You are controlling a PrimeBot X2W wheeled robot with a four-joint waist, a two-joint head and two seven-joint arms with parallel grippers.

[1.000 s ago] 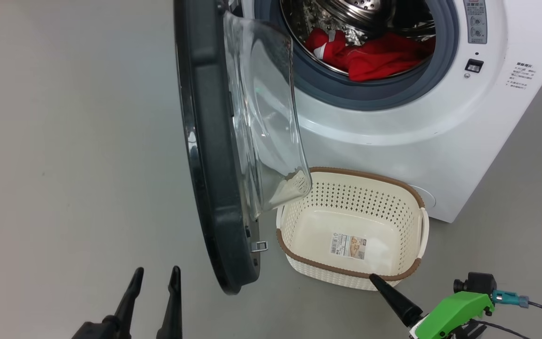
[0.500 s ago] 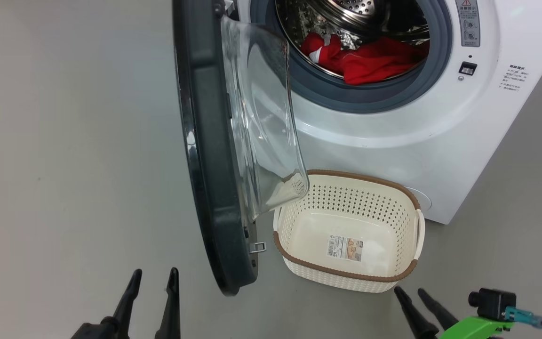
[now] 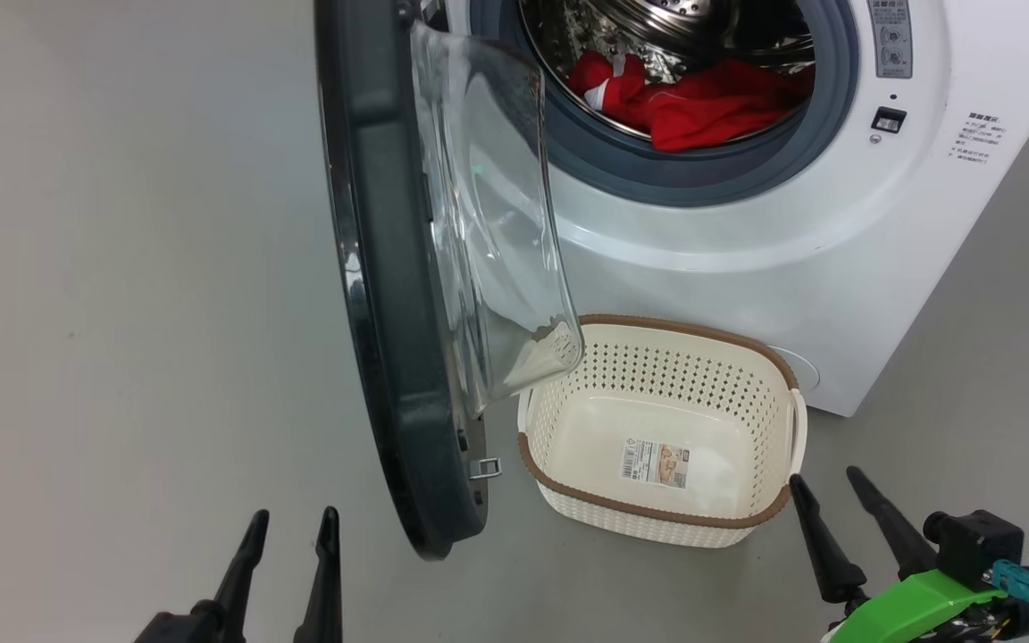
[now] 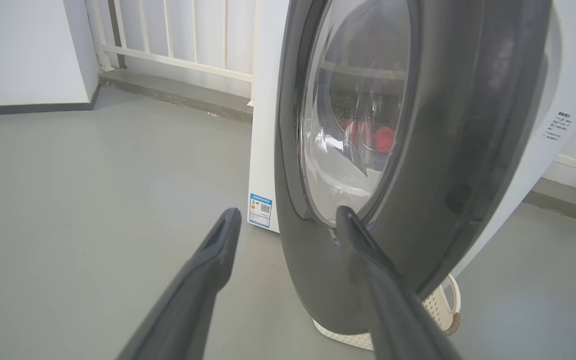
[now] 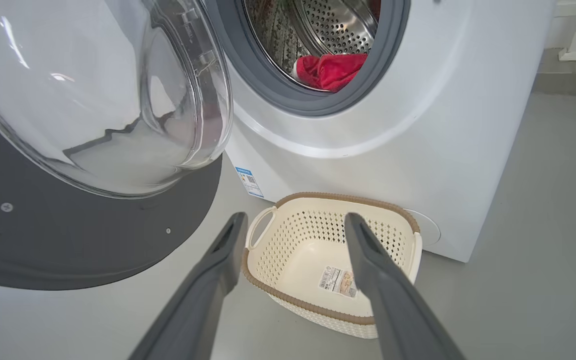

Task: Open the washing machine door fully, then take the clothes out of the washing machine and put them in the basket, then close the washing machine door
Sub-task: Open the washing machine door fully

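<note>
The washing machine stands ahead with its door swung out edge-on toward me, glass bowl facing right. Red clothes lie in the steel drum, also seen as clothes from the right wrist. The cream basket sits empty on the floor below the opening, with a paper label inside. My left gripper is open, low and left of the door's bottom edge. My right gripper is open beside the basket's near right corner. The door's black outer rim looms before the left fingers.
Grey floor spreads wide to the left of the door. A white railing and wall stand behind the machine's left side. The door overhangs the basket's left end.
My right gripper has swung from a sideways pose at the basket's front rim to both fingers pointing up at its right corner. The head view has shifted slightly. The left gripper is still.
</note>
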